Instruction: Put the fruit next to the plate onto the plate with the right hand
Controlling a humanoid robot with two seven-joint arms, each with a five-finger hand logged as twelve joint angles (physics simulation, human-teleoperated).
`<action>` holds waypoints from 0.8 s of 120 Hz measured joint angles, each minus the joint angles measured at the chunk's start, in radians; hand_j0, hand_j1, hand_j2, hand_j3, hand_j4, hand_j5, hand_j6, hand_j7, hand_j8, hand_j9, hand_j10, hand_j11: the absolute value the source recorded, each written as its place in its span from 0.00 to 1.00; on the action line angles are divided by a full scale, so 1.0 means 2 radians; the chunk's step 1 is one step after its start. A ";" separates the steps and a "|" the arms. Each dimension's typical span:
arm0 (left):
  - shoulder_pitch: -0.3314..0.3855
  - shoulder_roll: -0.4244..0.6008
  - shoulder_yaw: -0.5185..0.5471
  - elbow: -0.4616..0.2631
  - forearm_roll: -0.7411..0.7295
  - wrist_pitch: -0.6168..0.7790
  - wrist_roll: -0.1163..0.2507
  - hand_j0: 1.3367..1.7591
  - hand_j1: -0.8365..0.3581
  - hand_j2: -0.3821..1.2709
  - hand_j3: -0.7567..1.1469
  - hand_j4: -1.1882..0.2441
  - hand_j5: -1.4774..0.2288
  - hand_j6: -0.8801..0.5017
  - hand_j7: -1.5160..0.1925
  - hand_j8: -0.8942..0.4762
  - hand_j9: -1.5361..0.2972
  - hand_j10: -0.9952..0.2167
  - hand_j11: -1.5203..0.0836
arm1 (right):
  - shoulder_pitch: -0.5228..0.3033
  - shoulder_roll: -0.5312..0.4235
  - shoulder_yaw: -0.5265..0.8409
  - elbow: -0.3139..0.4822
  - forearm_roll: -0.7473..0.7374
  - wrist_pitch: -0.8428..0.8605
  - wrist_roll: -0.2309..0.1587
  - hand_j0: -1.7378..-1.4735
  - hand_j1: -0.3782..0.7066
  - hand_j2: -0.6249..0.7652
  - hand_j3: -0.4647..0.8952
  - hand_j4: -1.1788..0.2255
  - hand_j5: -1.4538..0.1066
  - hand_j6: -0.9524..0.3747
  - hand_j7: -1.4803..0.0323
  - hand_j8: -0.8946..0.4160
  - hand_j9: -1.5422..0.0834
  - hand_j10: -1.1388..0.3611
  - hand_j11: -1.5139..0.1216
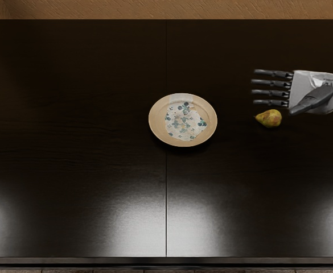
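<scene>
Risk here lies mostly in the grasp, which we judge is not yet made. The pear (268, 118) lies on its side on the bench (75, 170), to the right of the plate (155, 119) and clearly apart from it, so it is not in its place. The right hand (301, 91) hangs just beside the pear, on its far side in the picture. The fingers (271, 83) are straight, spread apart and pointing toward the plate, and the thumb (313, 100) is held away from them; the hand holds nothing. From this one view we cannot tell how high the hand is over the bench, or whether the lowest finger touches the fruit. If the hand comes down a little off centre, one finger could push the rounded pear, and on this glossy bench it would probably roll or slide away. If the fingers close on the narrow end, the tapered shape may squeeze out of them. A weak hold could let the pear fall on the way, between hand and plate. At the plate, which looks shallow, a release from too high may let the pear roll over the rim, and a low hand could knock the plate aside.
</scene>
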 joint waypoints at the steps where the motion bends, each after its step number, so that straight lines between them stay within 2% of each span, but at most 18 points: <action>1: 0.000 0.000 0.000 0.000 0.000 0.000 0.000 0.76 0.98 0.23 0.40 0.82 0.86 0.63 0.88 0.64 0.83 0.81 0.94 | 0.000 -0.001 0.000 0.000 0.001 0.000 0.000 0.30 0.03 0.45 0.34 0.84 0.93 0.72 0.98 0.68 0.95 0.76 0.92; 23: 0.001 0.000 -0.001 0.000 0.000 0.000 0.000 0.76 0.98 0.23 0.40 0.82 0.86 0.63 0.88 0.64 0.83 0.81 0.94 | 0.000 -0.001 0.001 -0.005 0.007 0.001 0.000 0.30 0.03 0.45 0.34 0.84 0.93 0.72 0.98 0.68 0.95 0.76 0.93; 31: 0.001 0.000 -0.001 0.000 0.000 0.000 0.000 0.76 0.98 0.23 0.40 0.82 0.86 0.63 0.88 0.64 0.83 0.81 0.94 | 0.007 0.004 0.001 -0.006 -0.014 0.001 0.000 0.30 0.03 0.45 0.34 0.84 0.93 0.72 0.98 0.68 0.95 0.76 0.93; 64: 0.001 0.000 0.000 0.000 0.000 0.000 0.000 0.76 0.98 0.23 0.40 0.82 0.86 0.63 0.88 0.64 0.83 0.81 0.94 | 0.068 0.093 0.002 -0.006 -0.261 -0.012 0.000 0.30 0.03 0.45 0.34 0.84 0.93 0.72 0.98 0.68 0.95 0.76 0.93; 86: 0.000 0.000 0.000 0.001 0.000 0.000 0.000 0.76 0.98 0.23 0.40 0.82 0.86 0.63 0.88 0.64 0.83 0.81 0.94 | 0.101 0.120 -0.010 -0.002 -0.409 -0.114 0.000 0.30 0.03 0.45 0.34 0.84 0.93 0.72 0.98 0.68 0.95 0.76 0.93; 96: 0.000 0.000 0.000 0.001 0.000 0.000 0.000 0.76 0.98 0.23 0.40 0.82 0.86 0.63 0.88 0.64 0.83 0.81 0.94 | 0.131 0.130 -0.060 -0.001 -0.450 -0.173 0.000 0.30 0.03 0.45 0.34 0.84 0.93 0.72 0.98 0.68 0.95 0.76 0.93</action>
